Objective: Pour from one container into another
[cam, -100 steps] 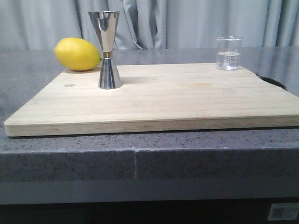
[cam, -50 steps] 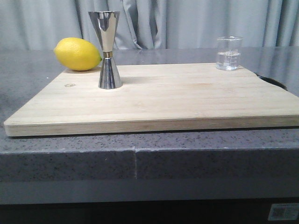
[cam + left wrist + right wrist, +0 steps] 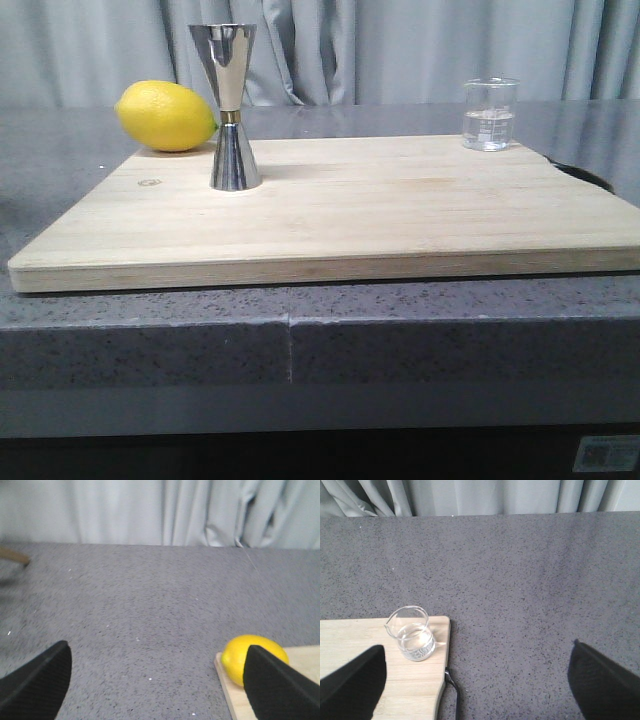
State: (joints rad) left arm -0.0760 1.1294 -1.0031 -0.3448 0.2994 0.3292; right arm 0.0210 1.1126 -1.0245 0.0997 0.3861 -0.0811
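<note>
Nothing has moved since the earlier frames: the front view matches them object for object, and neither arm has entered it. We see the beaker standing upright at the far right corner of the cutting board, partly filled with clear liquid, and the jigger upright toward the board's left side, with the lemon just beside it at the board's far left corner. Our left gripper is spread wide and holds nothing; in its wrist view the lemon sits close to one fingertip while the jigger does not show at all. Our right gripper is likewise spread wide and empty, and in its wrist view the beaker lies near one finger rather than centred between the two, with its pour lip turned toward the board's middle. We judge the first risk to be that offset: if we close without centring, one finger could nudge the light glass off the board's nearby edge or tip it and spill the liquid. Glass is slick, so a weak grip could let it twist during the tilt. The jigger is tall, narrow at the waist and small-mouthed, so a careless approach could knock it over, and a fast pour could miss its rim or overflow. The two vessels stand well apart, so the carry across is long.
</note>
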